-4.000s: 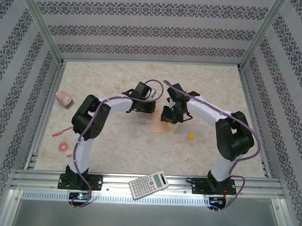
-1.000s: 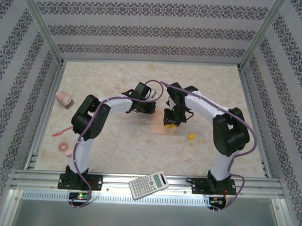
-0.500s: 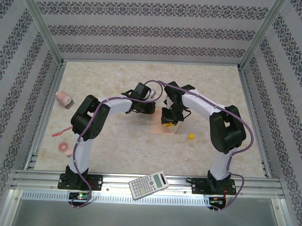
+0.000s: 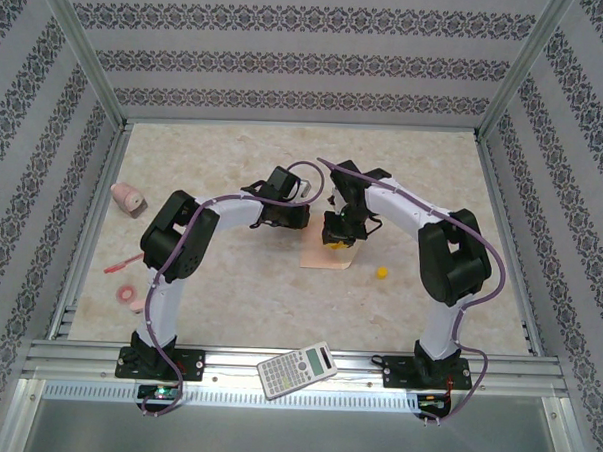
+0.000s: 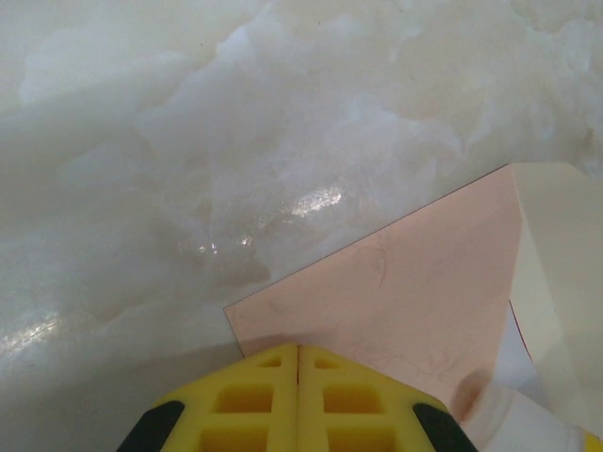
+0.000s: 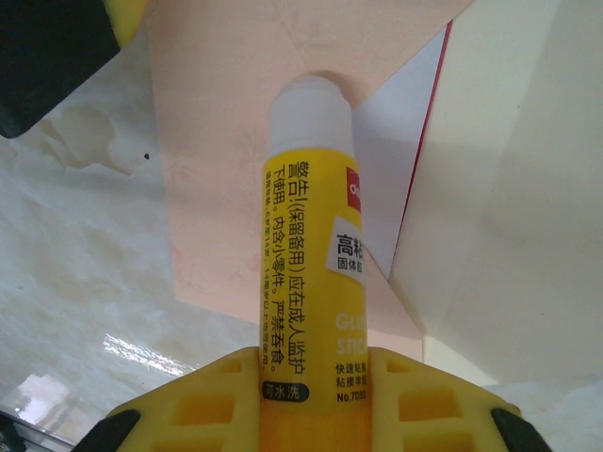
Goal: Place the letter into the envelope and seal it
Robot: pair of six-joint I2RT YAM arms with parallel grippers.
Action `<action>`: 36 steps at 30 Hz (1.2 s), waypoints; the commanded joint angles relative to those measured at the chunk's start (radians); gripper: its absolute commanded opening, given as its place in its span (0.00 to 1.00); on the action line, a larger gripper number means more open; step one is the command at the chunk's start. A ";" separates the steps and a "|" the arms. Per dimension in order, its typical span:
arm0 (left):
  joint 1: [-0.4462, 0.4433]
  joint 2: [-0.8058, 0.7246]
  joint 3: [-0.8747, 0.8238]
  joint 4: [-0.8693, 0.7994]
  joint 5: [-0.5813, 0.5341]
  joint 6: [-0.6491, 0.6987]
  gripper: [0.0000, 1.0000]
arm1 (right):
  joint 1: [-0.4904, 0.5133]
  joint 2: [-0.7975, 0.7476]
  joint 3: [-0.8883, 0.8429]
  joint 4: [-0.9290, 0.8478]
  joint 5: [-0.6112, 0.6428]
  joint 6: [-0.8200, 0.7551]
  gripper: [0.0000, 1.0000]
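Note:
The peach envelope [image 4: 324,257] lies mid-table with its triangular flap [image 5: 415,273] open and flat. My left gripper [image 5: 298,350] is shut, with its yellow tips pressed on the envelope's body near its corner. My right gripper [image 6: 314,358] is shut on a yellow glue stick [image 6: 303,217]. The stick's white tip [image 6: 311,94] touches the envelope's body. The letter [image 6: 400,179] is a white sheet with a red edge that peeks out of the envelope mouth beside the stick. In the top view both grippers, left [image 4: 304,216] and right [image 4: 337,234], meet over the envelope's far end.
A small yellow cap [image 4: 382,273] lies right of the envelope. A calculator [image 4: 297,369] rests on the front rail. Pink items sit at the left: a small holder [image 4: 129,197], a stick [image 4: 120,264] and a tape roll [image 4: 130,297].
My right gripper with the glue stick has shifted slightly up and left along the envelope's body. The left gripper has stayed put on the envelope's body near its corner.

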 commanded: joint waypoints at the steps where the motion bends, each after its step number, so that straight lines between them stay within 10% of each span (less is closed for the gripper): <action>1: -0.011 -0.025 -0.026 -0.014 0.009 -0.015 0.00 | -0.006 -0.040 0.006 -0.039 0.029 0.003 0.02; 36: -0.011 -0.048 -0.020 -0.009 0.003 -0.040 0.00 | 0.032 -0.068 -0.098 -0.044 -0.042 0.031 0.02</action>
